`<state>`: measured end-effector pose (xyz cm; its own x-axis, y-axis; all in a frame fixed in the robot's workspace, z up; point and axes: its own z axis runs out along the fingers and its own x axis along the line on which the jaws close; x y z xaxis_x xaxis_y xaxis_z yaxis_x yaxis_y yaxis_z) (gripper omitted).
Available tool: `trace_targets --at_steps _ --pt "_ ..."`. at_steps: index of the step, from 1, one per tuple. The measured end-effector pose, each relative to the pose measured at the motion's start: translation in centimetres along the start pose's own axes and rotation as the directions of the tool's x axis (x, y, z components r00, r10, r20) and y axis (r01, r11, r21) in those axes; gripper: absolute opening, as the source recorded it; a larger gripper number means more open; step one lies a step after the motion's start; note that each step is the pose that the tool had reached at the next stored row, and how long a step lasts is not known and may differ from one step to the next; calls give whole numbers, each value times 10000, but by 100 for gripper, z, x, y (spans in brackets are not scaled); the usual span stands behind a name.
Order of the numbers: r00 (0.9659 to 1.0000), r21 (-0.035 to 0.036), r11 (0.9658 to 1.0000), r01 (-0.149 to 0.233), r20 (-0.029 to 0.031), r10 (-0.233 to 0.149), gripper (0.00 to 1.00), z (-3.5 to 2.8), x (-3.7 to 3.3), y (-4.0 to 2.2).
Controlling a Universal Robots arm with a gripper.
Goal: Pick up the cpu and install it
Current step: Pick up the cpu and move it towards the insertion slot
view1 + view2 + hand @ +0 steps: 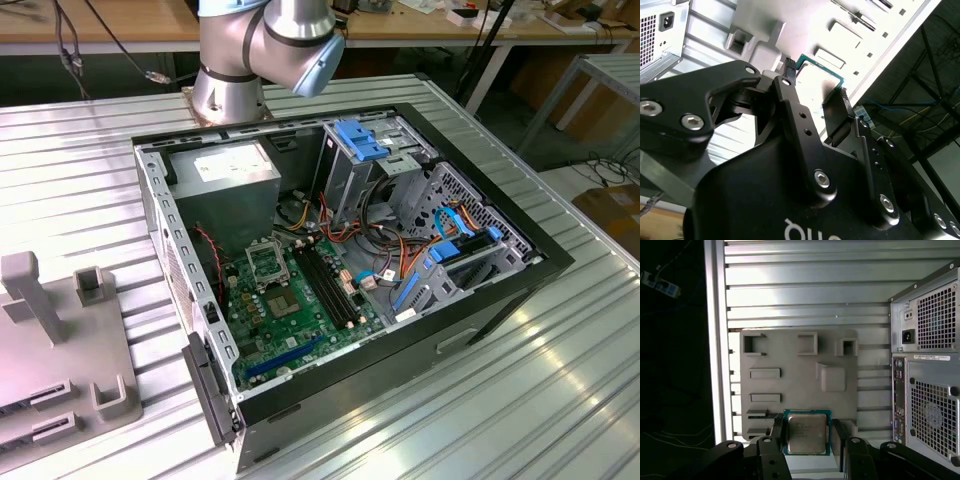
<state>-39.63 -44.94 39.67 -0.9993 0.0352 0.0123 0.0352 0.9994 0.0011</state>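
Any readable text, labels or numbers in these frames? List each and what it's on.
Nothing is legible enough to quote.
Print on the cpu lid, first wrist view: too small to read.
White label on the power supply, exterior view: blurred.
Label strip on the computer case rear: too small to read.
White letters on the gripper housing, second wrist view: cut off at the picture's edge.

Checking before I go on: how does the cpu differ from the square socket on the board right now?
The cpu is held in the gripper, over the grey fixture; the socket is fixed on the green board inside the case. The cpu shows a pale metal face with a green rim; the socket shows a metal frame around a dark middle. Both are square.
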Motion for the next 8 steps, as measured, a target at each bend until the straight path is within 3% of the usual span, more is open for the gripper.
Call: trace_targets --at_steps 8 --pt "10000 -2 10000 0 1 0 47 -7 -52 2"
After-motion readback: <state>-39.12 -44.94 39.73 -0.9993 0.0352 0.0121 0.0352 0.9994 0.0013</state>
